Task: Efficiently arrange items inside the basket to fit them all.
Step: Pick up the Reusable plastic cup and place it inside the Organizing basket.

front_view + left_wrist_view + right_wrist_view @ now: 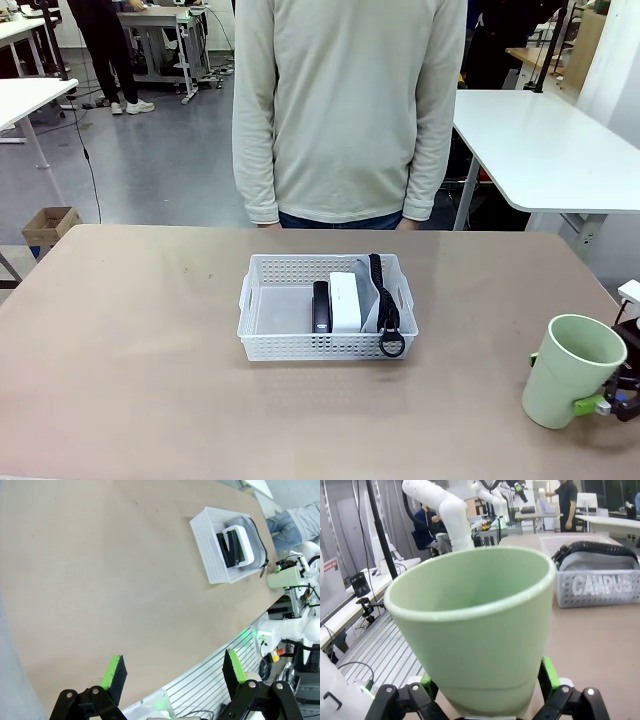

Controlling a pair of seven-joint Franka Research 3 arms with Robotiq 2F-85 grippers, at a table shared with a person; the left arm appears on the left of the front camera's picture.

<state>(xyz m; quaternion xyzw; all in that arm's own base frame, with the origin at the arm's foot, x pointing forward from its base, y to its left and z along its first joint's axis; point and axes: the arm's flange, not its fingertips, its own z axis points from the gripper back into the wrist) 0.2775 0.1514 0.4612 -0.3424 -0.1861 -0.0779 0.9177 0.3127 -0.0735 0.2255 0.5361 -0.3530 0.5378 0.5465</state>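
The white lattice basket sits mid-table. In its right half lie a black stapler, a white block and a grey pouch with a black strap, side by side. At the table's right edge my right gripper is shut on the pale green cup, which tilts left. The right wrist view shows the cup between green pads, with the basket and the "CAMPUS" pouch beyond. My left gripper hangs open, holding nothing, over the table's near edge, far from the basket.
A person stands at the far edge right behind the basket, arms down. White tables and a cardboard box lie beyond the tabletop. Wide bare tabletop stretches left of the basket.
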